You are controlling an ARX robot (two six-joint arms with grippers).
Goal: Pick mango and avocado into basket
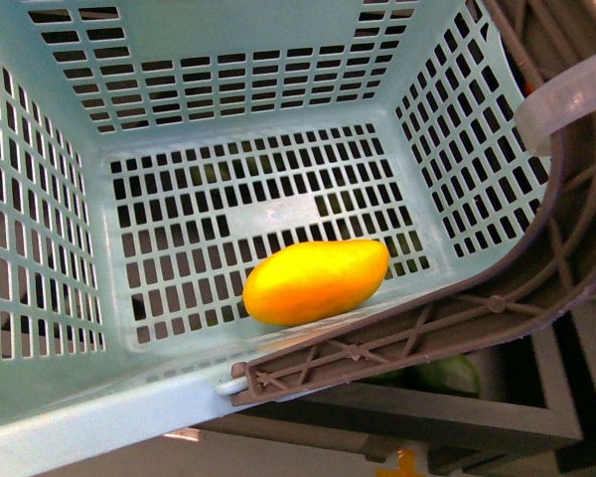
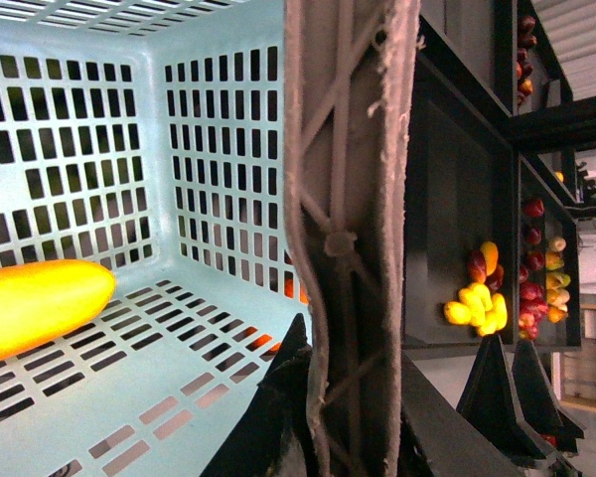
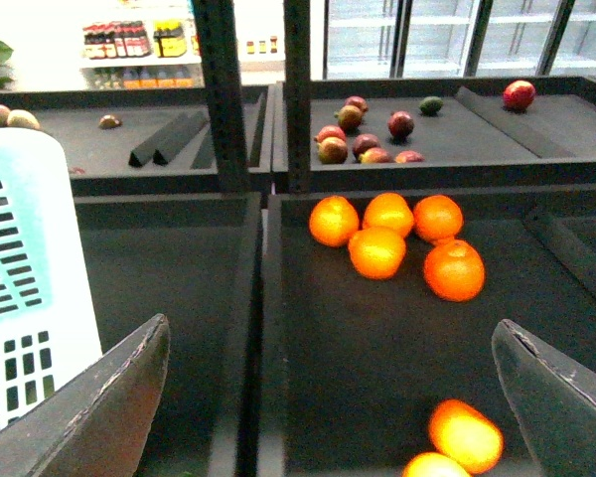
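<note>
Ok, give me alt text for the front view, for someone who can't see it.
A yellow-orange mango lies on the slotted floor of a pale teal basket, seen from above. A brown lattice handle folds along its near rim.

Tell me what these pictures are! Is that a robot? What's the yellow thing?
Yes, it's a robot with two arms, and each picture comes from one of its cameras. The front camera, on its body, looks down into a teal basket with a yellow mango lying on the bottom. The left wrist camera shows the left gripper clamped on the basket's brown handle. The right wrist camera shows the right gripper open and holding nothing, facing a dark shelf with oranges. No avocado is in the basket yet.
</note>
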